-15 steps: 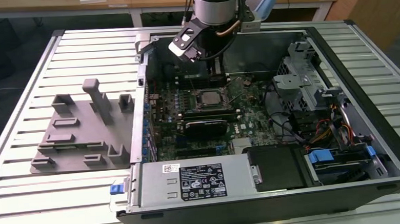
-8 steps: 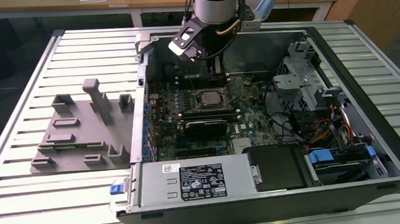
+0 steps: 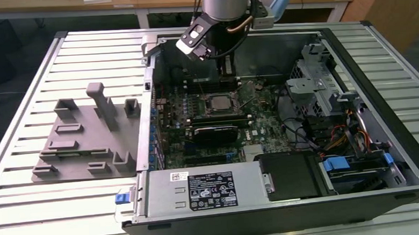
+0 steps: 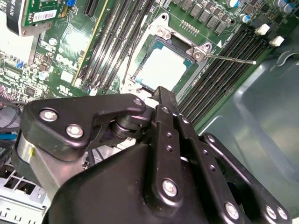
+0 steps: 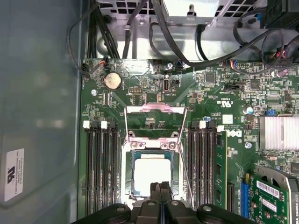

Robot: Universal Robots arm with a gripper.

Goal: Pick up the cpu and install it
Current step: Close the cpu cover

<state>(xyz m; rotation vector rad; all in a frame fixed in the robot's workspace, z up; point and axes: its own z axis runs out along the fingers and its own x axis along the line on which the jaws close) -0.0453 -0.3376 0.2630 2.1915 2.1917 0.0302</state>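
Silver-grey cpu [image 5: 152, 173] is seen lying in the motherboard socket [image 5: 132, 161], seemingly seated flat, load plate [image 5: 155, 109] raised. The gripper [image 5: 160, 186] hangs just above, fingers [image 5: 155, 192] together, empty; any contact is best kept light and vertical.

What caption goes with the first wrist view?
Black gripper over the silver-grey square cpu in its open socket, green motherboard.

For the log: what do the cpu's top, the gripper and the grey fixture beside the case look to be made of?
cpu: bare metal top, pale silver, glaring under the light.
gripper: matte black links with shiny screw heads; anodised metal or hard plastic, the look leaves it open.
grey fixture: uniform dull grey, blocky shapes; probably moulded or printed plastic.
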